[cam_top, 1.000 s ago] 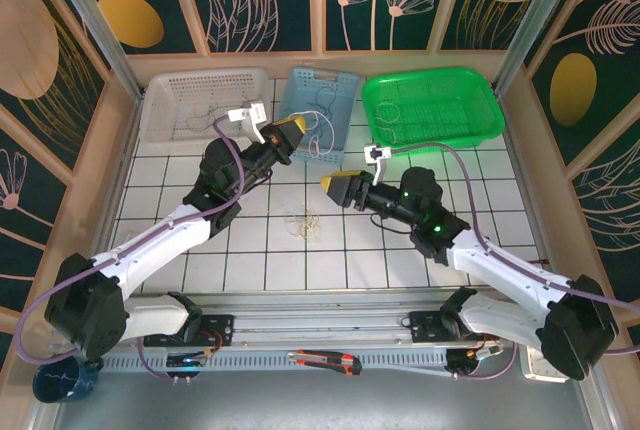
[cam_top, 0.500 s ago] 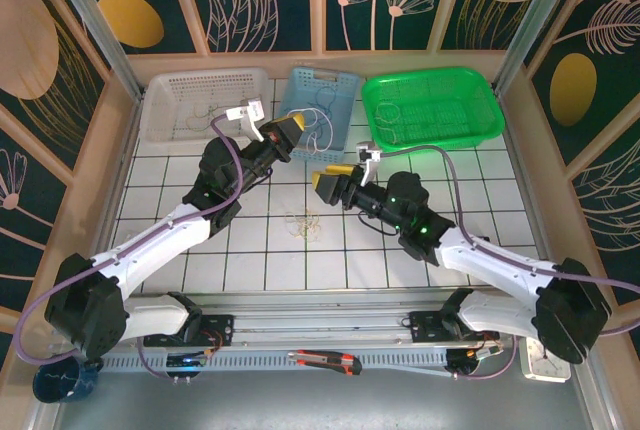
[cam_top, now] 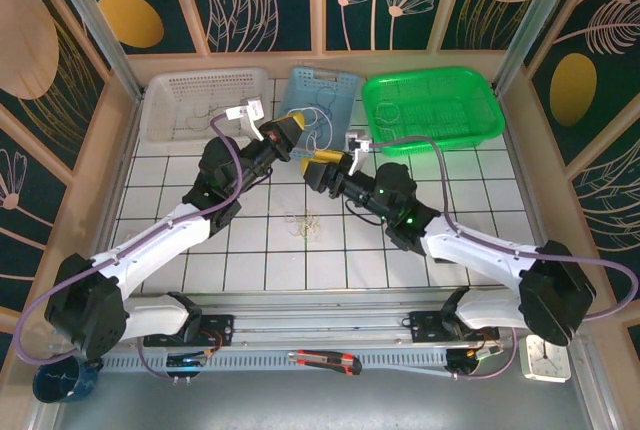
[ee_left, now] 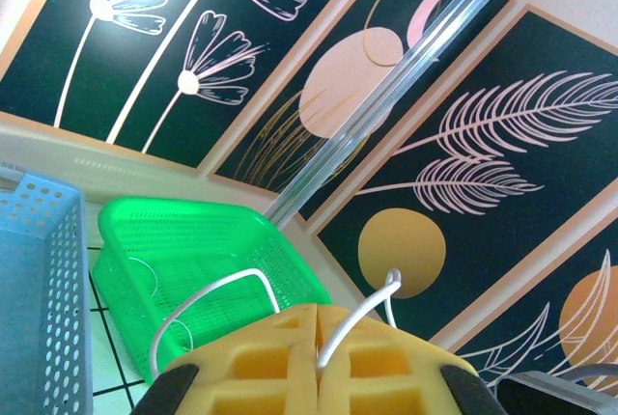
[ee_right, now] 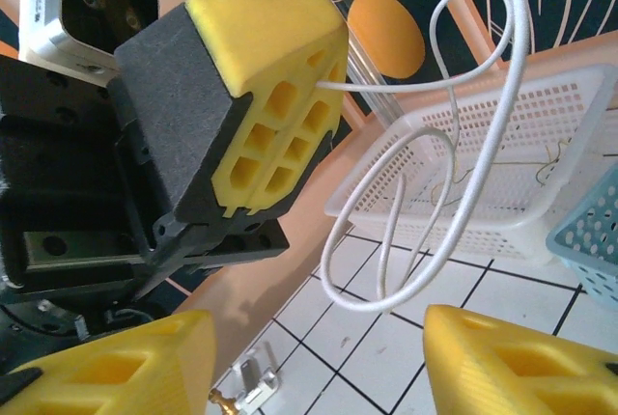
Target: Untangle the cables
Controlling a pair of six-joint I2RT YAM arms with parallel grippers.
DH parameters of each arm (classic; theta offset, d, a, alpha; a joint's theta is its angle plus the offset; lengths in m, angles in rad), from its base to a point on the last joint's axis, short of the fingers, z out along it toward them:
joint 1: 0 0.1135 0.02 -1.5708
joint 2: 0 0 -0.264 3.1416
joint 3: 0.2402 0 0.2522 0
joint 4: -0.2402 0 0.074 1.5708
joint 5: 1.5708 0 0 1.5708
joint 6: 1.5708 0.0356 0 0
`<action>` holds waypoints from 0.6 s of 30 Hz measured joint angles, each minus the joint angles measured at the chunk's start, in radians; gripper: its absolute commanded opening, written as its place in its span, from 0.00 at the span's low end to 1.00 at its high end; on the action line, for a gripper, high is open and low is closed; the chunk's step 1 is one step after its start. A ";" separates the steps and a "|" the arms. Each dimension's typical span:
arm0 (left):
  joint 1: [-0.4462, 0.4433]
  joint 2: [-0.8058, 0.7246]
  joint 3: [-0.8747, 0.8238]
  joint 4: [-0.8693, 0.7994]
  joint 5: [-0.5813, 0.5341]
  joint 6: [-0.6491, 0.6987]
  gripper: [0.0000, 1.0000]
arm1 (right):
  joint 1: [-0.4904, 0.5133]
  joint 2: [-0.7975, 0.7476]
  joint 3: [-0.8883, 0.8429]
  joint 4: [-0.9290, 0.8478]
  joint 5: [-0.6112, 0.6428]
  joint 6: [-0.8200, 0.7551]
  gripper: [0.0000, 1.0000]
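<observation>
Cables [cam_top: 303, 225]: a small tangle of thin yellowish and pale wires, lying on the white tiled table [cam_top: 150, 190] near centre, between the two arms and touched by neither. It lies where it lay a second ago.

One separate white cable [ee_right: 377, 307] is thin and smooth. It springs from the left gripper in open loops that hang in the air just beyond the right gripper's fingers.

Left gripper [cam_top: 285, 133]: yellow foam pads pressed together on the white cable [ee_left: 359, 316], which emerges from the seam between them. It is raised at the near edge of the pale blue perforated plastic basket [cam_top: 318, 100], with position and grip unchanged.

Right gripper [cam_top: 318, 165]: a second ago it was slightly to the right; now it has moved left and far, just beside the left gripper [ee_right: 280, 135]. Its yellow fingers [ee_right: 106, 367] stand apart, with nothing clamped between them.

Also along the far edge are a white perforated plastic basket [cam_top: 200, 100] on the left and a bright green plastic basket [cam_top: 430, 105] on the right.
</observation>
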 measured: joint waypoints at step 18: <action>0.000 -0.008 0.000 0.000 -0.009 0.000 0.00 | -0.008 -0.072 -0.101 -0.002 0.071 -0.005 0.00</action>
